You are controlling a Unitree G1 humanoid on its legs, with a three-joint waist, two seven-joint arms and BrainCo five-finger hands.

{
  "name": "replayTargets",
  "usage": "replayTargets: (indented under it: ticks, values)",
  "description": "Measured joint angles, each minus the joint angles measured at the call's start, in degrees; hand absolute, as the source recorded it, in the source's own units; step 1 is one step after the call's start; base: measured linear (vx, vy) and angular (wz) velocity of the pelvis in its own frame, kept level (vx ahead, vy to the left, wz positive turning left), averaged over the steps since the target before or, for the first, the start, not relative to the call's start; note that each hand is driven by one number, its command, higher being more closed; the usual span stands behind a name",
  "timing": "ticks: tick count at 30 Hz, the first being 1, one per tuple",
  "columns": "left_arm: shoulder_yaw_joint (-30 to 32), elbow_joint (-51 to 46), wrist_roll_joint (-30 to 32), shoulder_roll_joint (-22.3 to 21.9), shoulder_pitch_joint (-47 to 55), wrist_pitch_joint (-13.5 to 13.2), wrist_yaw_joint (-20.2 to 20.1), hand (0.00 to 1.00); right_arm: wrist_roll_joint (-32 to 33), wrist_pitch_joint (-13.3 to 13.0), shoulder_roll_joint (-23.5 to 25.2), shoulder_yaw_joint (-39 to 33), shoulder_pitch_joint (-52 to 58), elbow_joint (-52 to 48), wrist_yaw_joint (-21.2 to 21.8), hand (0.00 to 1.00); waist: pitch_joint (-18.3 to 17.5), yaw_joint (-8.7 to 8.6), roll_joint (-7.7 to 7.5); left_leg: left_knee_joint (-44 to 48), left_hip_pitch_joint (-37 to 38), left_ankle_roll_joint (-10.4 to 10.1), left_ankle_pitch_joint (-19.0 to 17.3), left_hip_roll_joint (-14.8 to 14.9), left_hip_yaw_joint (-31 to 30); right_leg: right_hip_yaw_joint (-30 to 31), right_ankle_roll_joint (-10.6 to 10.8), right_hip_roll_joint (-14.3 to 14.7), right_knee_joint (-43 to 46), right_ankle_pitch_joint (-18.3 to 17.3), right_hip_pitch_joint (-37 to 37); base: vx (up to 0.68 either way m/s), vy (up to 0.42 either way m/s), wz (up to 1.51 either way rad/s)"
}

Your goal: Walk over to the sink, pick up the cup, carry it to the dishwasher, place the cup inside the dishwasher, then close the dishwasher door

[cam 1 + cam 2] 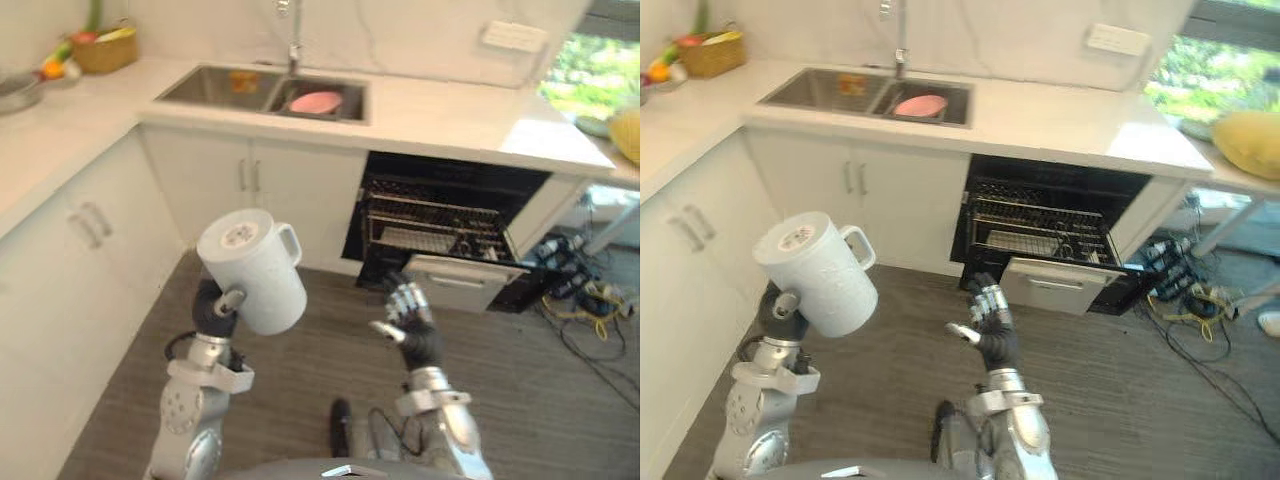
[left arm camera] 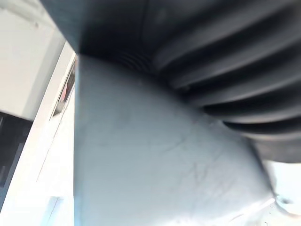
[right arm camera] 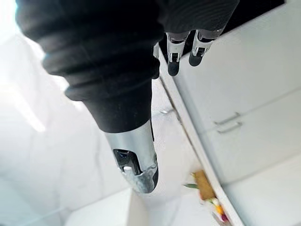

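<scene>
A white cup (image 1: 255, 270) with a side handle is tilted, bottom toward me, above the wood-look floor. My left hand (image 1: 213, 305) is shut on it from below, thumb against its wall; in the left wrist view the cup (image 2: 141, 165) lies right against the hand's cover. My right hand (image 1: 410, 320) hangs open and empty to the right of the cup, fingers (image 3: 174, 61) straight. Ahead and to the right, the dishwasher (image 1: 440, 225) under the counter stands open with its wire rack (image 1: 430, 235) showing and its door (image 1: 460, 282) lowered toward the floor.
The steel sink (image 1: 215, 88) with a pink plate (image 1: 316, 101) and a faucet (image 1: 293, 40) sits in the counter ahead. White cabinets (image 1: 70, 260) run along my left. A basket (image 1: 103, 48) of produce stands far left. Cables (image 1: 590, 300) litter the floor at right.
</scene>
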Motion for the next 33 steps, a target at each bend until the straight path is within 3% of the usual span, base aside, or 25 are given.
replayTargets:
  ticks: [3, 5, 7, 8, 9, 10, 11, 13, 16, 18, 19, 20, 21, 24, 26, 27, 28, 29, 30, 31, 32, 33]
  values:
    - [-0.06, 0.0, -0.02, -0.48, -0.57, -1.84, -1.79, 1.0, 3.99, -2.83, 0.37, -4.91, 1.83, -5.6, 3.81, 0.0, 0.19, -2.58, 0.19, 6.99, -1.76, -0.35, 3.76, 1.59, -1.39, -0.05, -0.97, 1.19, 4.71, -4.97, -1.14, 0.39, -0.223, -0.27]
    - [-0.38, 0.02, -0.43, -1.28, -0.18, -2.21, -2.3, 1.0, 9.01, -4.51, 0.98, -10.07, 3.49, -10.83, 8.65, 0.0, 1.22, -3.11, 1.21, 25.79, -7.56, 1.62, 15.82, 5.7, -5.21, 0.73, -2.09, 4.12, 5.76, -9.2, 3.83, 0.35, -0.168, -0.43]
    - [-0.28, 1.77, -0.21, -2.61, 0.29, -3.81, -2.51, 1.0, 12.12, -7.15, 1.35, -15.2, 6.46, -9.41, 13.38, 0.0, 0.88, -3.28, 1.16, 37.87, -13.91, 2.45, 27.98, 7.55, -8.24, 2.18, -3.2, 5.92, 3.63, -10.93, 7.97, 0.34, -0.074, -0.37]
    - [0.38, 4.74, -0.18, -3.63, -0.02, -4.64, -2.91, 1.0, 5.56, -3.76, 1.09, -20.98, 7.32, -2.6, 11.43, 0.0, 0.41, -2.92, 1.07, 41.65, -17.9, 3.58, 22.65, 7.53, -8.38, 3.04, -3.63, 6.2, 1.5, -11.38, 10.53, 0.38, -0.032, -0.4]
    - [0.5, 6.33, -0.2, -3.97, -0.12, -5.5, -3.36, 1.0, 4.27, -7.26, 0.14, -22.36, 7.28, 5.07, 13.25, 0.0, 0.21, -2.52, 0.67, 41.68, -19.72, 4.51, 20.09, 7.34, -7.52, 3.68, -3.73, 6.15, 0.49, -11.57, 11.71, 0.38, -0.007, -0.45]
    - [0.74, 7.38, -0.26, -4.62, 0.31, -6.79, -3.58, 1.0, 6.59, -8.51, -0.99, -24.02, 6.8, 16.71, 17.22, 0.0, 0.26, -1.67, 0.67, 39.46, -22.21, 4.68, 16.19, 7.27, -5.95, 4.48, -4.13, 6.01, -0.91, -12.05, 13.49, 0.49, 0.031, -0.54]
    - [0.81, 7.31, -0.35, -4.65, 0.54, -7.61, -3.58, 1.0, 8.02, -10.29, -1.11, -23.33, 7.02, 20.56, 18.43, 0.0, 0.38, -0.92, 0.88, 34.57, -23.61, 4.83, 12.67, 7.28, -4.24, 5.79, -4.28, 5.89, -1.82, -12.6, 15.48, 0.42, 0.034, -0.58]
    - [0.99, 5.6, -0.66, -4.61, 0.72, -6.88, -3.82, 1.0, 8.55, -12.56, -0.96, -18.66, 5.67, 16.15, 17.49, 0.0, 0.2, -0.74, 0.43, 22.83, -23.08, 4.71, 9.68, 6.1, -2.73, 8.49, -3.67, 4.94, -3.55, -13.66, 18.92, 0.42, 0.118, -0.71]
    - [0.54, 0.88, -0.96, -5.08, 2.31, -4.43, -5.44, 1.0, 6.29, -12.97, -1.01, -14.0, 0.49, 10.16, 10.2, 0.0, -1.15, 1.86, -1.78, 0.31, -21.91, 4.37, 11.45, 0.66, -8.71, 14.38, -0.57, 1.34, -3.77, -16.05, 21.86, 0.41, 0.228, -0.78]
    - [0.34, -1.45, -0.96, -4.88, 3.86, -2.98, -6.07, 1.0, 3.64, -11.59, -0.89, -14.13, -1.96, 9.55, 4.91, 0.0, -1.15, 3.3, -1.63, -4.0, -22.81, 4.07, 14.98, 0.07, -14.29, 18.12, 2.46, -0.58, -4.4, -18.64, 24.47, 0.49, 0.418, -0.84]
    - [0.25, -1.88, -0.95, -4.8, 4.18, -2.89, -6.16, 1.0, 3.38, -11.19, -0.88, -14.11, -2.14, 9.03, 3.95, 0.0, -1.24, 3.52, -1.48, -4.17, -23.13, 4.23, 15.72, 0.06, -15.1, 18.98, 3.27, -1.06, -4.38, -19.41, 24.73, 0.4, 0.424, -0.68]
    - [0.25, -2.35, -0.98, -4.7, 4.39, -2.75, -6.33, 1.0, 2.74, -10.82, -0.82, -14.14, -2.55, 8.48, 2.99, 0.0, -1.35, 3.63, -1.4, -3.48, -23.52, 3.13, 17.85, -0.06, -15.64, 20.24, 4.18, -1.54, -4.32, -20.1, 24.86, 0.4, 0.538, -0.83]
    - [0.4, -2.95, -1.01, -3.94, 4.25, -2.17, -7.17, 1.0, 1.51, -9.48, 0.5, -14.16, -2.68, 7.99, 1.15, 0.0, -2.57, 3.28, -2.33, 0.67, -24.25, 0.02, 18.23, -1.97, -14.03, 23.37, 5.71, -3.99, -5.12, -20.77, 24.83, 0.39, 0.548, -0.8]
    - [0.67, -2.99, -1.06, -2.16, 1.52, -0.13, -7.6, 1.0, 0.14, -6.92, 4.45, -15.57, -2.7, 5.56, -0.76, 0.0, -3.96, 1.69, -4.48, 6.74, -26.89, 3.22, 13.26, -3.96, -10.38, 22.9, 7.58, -8.17, -8.99, -15.65, 24.21, 0.32, 0.502, -0.58]
    - [0.68, -2.66, -1.01, -1.94, -0.35, 1.25, -7.51, 1.0, -0.78, -5.89, 5.87, -15.79, -3.29, 3.96, -1.82, 0.0, -4.07, 1.77, -4.69, 7.19, -25.79, 4.94, 11.9, -4.23, -7.05, 19.24, 7.14, -10.05, -10.2, -10.82, 23.15, 0.23, 0.487, -1.04]
    - [0.72, -2.26, -0.83, -1.85, -0.82, 2.14, -6.83, 1.0, -1.03, -5.02, 5.98, -15.49, -5.38, 4.97, -1.91, 0.0, -4.02, 2.61, -4.57, 4.44, -22.35, 5.98, 11.31, -4.22, -3.38, 13.78, 5.11, -11.23, -8.68, -7.06, 21.03, 0.15, 0.357, -1.32]
    - [0.74, -1.92, -0.78, -1.75, -0.85, 2.4, -6.29, 1.0, -1.19, -4.82, 5.99, -15.45, -6.36, 5.52, -1.89, 0.0, -3.84, 3.0, -4.29, 3.04, -20.7, 6.27, 11.14, -4.26, -2.04, 11.42, 3.58, -11.71, -7.65, -5.95, 20.22, 0.14, 0.367, -1.63]
    - [0.87, -1.0, -0.46, -1.46, -0.92, 3.04, -5.0, 1.0, -1.91, -4.52, 5.91, -15.34, -8.01, 7.16, -1.83, 0.0, -3.18, 3.05, -2.99, 0.41, -17.66, 6.89, 10.81, -4.5, -0.78, 7.38, 2.19, -11.86, -4.5, -5.58, 18.62, 0.06, 0.181, -0.97]
    - [0.87, -0.32, 0.12, -1.25, -1.09, 3.34, -4.49, 1.0, -2.6, -4.28, 5.92, -15.23, -8.17, 7.68, -1.99, 0.0, -3.22, 2.43, -2.87, -0.64, -16.75, 7.04, 10.73, -4.6, -0.77, 6.66, 2.92, -11.19, -3.49, -7.38, 18.21, 0.03, 0.172, -0.64]
    - [0.79, 0.49, 0.35, -0.92, -1.35, 3.87, -4.32, 1.0, -3.93, -4.14, 5.9, -14.27, -7.41, 7.78, -2.89, 0.0, -3.46, 1.17, -2.91, -1.66, -16.2, 7.31, 10.81, -4.66, -0.78, 6.27, 4.07, -8.75, -3.59, -10.17, 18.09, 0.01, 0.119, -0.12]
    - [0.72, 1.09, 0.33, -0.5, -1.91, 3.93, -4.39, 1.0, -5.22, -4.12, 5.91, -13.33, -6.75, 7.78, -4.55, 0.0, -3.85, 0.54, -3.56, -1.96, -16.45, 7.34, 10.81, -5.3, -0.73, 5.24, 4.05, -6.36, -4.67, -9.66, 17.08, 0.01, 0.106, -0.04]
    - [0.57, 1.66, 0.32, -0.28, -2.37, 4.02, -4.5, 1.0, -5.27, -4.09, 5.81, -13.17, -6.56, 7.79, -5.28, 0.0, -4.08, 0.59, -3.93, -2.14, -16.41, 7.49, 10.89, -5.94, -0.42, 3.47, 3.99, -6.18, -5.24, -9.83, 16.54, 0.03, 0.083, -0.21]
